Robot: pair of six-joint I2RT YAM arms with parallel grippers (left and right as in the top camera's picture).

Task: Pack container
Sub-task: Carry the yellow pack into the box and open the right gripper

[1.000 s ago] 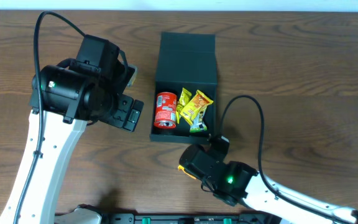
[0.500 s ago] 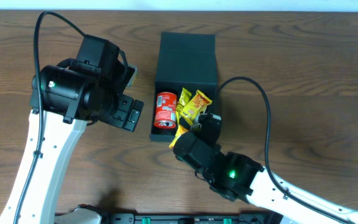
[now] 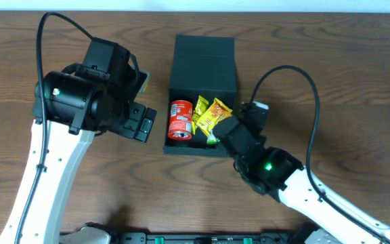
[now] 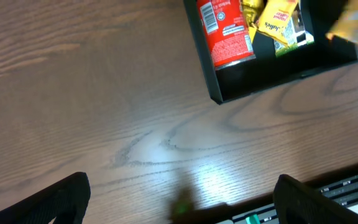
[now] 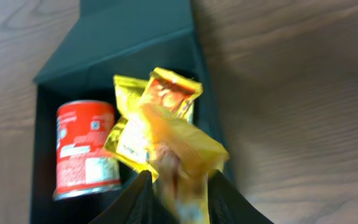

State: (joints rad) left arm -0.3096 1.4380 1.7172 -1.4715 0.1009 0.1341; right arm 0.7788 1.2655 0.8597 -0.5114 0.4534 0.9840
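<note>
The dark teal container (image 3: pixel 203 64) lies open mid-table, its flap lid folded back. Inside it are a red can (image 3: pixel 181 120) and yellow snack packets (image 3: pixel 212 113). My right gripper (image 3: pixel 226 131) hovers over the container's front right corner. In the right wrist view it (image 5: pixel 178 200) is shut on a blurred yellow snack packet (image 5: pixel 182 144), above the packets (image 5: pixel 166 93) and the can (image 5: pixel 86 149) in the container (image 5: pixel 135 31). My left gripper (image 3: pixel 141 122) is open and empty, left of the container. Its wrist view shows the container's front wall (image 4: pixel 278 73) and the can (image 4: pixel 224 31).
A black rail with green parts (image 3: pixel 181 238) runs along the table's front edge and also shows in the left wrist view (image 4: pixel 353 186). Black cables arc over both arms (image 3: pixel 296 74). Bare wood (image 4: pixel 104 93) lies left of the container.
My right gripper has moved with the yellow packet from in front of the container up and right, over its front right corner. The left arm has not moved.
</note>
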